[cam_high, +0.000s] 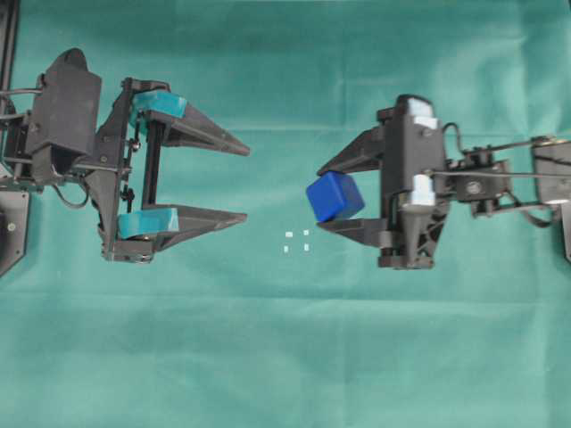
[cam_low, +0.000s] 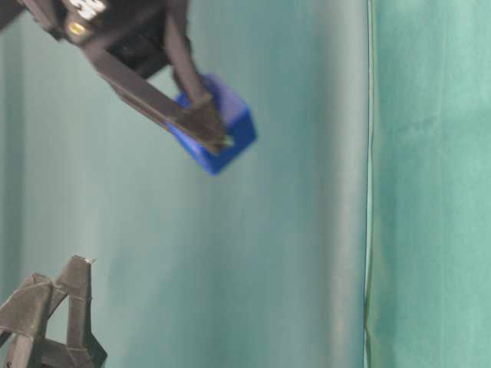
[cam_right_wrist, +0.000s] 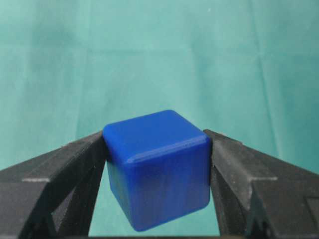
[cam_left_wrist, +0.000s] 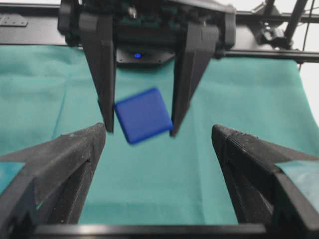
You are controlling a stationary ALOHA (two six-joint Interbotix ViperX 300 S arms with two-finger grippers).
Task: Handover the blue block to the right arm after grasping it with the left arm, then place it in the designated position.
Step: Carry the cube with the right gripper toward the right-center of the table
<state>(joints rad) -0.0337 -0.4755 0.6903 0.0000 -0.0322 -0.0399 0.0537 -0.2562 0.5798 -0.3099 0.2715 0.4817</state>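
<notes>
Right gripper [cam_high: 323, 198] is seen clamped on the blue block [cam_high: 335, 195], with both plain black fingers pressed against opposite edges of the cube, so the block is definitely gripped and not just sitting there. From the table-level view the blue block [cam_low: 219, 130] is shown up in the air, tilted, well off the green cloth [cam_low: 307, 253], pinched right at the fingertips. In the overhead view the cube is rotated a bit rather than squared up with the fingers, and it is held just to the right of the designated position [cam_high: 296, 242], which is marked by four tiny white dots on the cloth, a little nearer than the cube. Nothing is touching those marks. Left gripper [cam_high: 247, 179] is found well apart on the left side, jaws spread wide and holding nothing, teal-banded fingers pointing toward the right arm [cam_high: 482, 178]. From the left wrist view the block [cam_left_wrist: 143, 115] is framed between the other arm's fingers, across an open stretch of cloth. The right wrist view shows the cube [cam_right_wrist: 158, 167] in its lower middle, wedged snugly between the two pads.
</notes>
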